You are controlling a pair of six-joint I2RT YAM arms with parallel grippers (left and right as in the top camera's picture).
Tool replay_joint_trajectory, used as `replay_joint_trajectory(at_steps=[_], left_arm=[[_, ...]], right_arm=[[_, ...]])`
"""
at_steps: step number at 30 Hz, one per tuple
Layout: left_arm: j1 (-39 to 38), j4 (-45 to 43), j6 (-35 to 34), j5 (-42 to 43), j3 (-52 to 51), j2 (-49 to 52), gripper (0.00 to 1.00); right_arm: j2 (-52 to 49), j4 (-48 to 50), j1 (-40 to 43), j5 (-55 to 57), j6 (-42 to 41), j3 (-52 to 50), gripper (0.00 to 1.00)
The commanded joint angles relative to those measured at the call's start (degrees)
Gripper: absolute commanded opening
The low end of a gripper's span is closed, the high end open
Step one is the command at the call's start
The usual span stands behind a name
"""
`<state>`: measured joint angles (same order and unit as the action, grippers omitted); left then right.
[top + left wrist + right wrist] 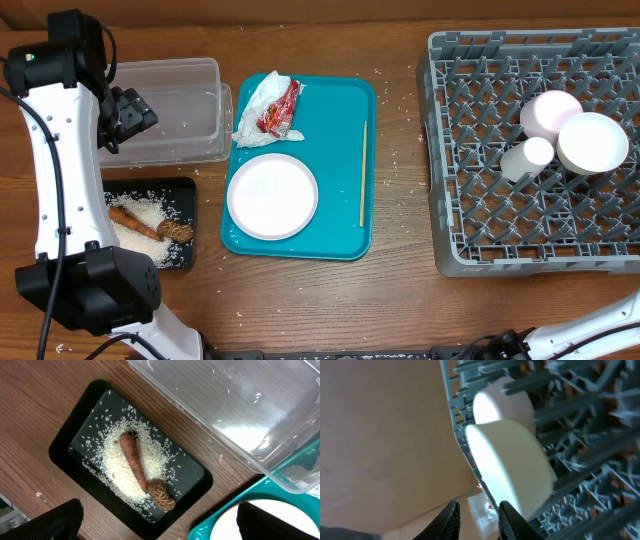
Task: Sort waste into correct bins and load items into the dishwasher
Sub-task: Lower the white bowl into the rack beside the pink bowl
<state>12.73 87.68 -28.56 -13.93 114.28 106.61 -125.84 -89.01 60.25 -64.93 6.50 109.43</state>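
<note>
Two bowls point(593, 143) and a cup point(527, 158) lean between the pegs near the middle of the rack point(480, 230), probably so they drain; most of its grid is free. The right pincer point(479, 509) hangs by the rack's wall, slightly parted and empty. The plate point(272, 195), stick point(362, 175), napkin point(256, 100) and wrapper point(281, 108) lie on the teal tray point(335, 135), open from above. The left pincer point(160, 512), spread wide, hovers over the black tray point(186, 185), which holds rice point(150, 212), a carrot point(132, 220) and a brown lump point(178, 231), with the tub point(170, 100) just beside.
</note>
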Motion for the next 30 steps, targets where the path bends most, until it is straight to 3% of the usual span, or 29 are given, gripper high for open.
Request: replay_joint_trajectory(at_steps=[1,3,7,11,19,25,30], left_arm=[[-0.74,-0.07,0.24,0.07,0.94,-0.96,1.0],[-0.74,-0.07,0.24,0.07,0.94,-0.96,1.0],[-0.76,-0.09,0.24,0.07,0.94,-0.96,1.0],[-0.74,-0.07,0.24,0.07,0.94,-0.96,1.0],[-0.76,-0.07,0.24,0.07,0.94,-0.96,1.0],[-0.76,-0.07,0.24,0.07,0.94,-0.96,1.0],[-0.76,-0.07,0.24,0.07,0.94,-0.96,1.0]], right_arm=[[7.87,2.93,-4.17,-0.39,1.81,1.68,0.28],[10.69,6.03,-6.91,2.64,0.33,1.66,0.29],[15.47,13.62,-14.95,22.84,-8.72,1.66,0.33],[16.06,16.98,-26.34,47.08,-16.0,1.57,0.5],[11.96,17.57,-42.75,77.22,-31.12,1.55,0.7],[10.01,16.92,-44.72,81.2,-34.67,1.55,0.72],[9.99,16.98,-43.04,82.03,-32.79,1.55,0.73]])
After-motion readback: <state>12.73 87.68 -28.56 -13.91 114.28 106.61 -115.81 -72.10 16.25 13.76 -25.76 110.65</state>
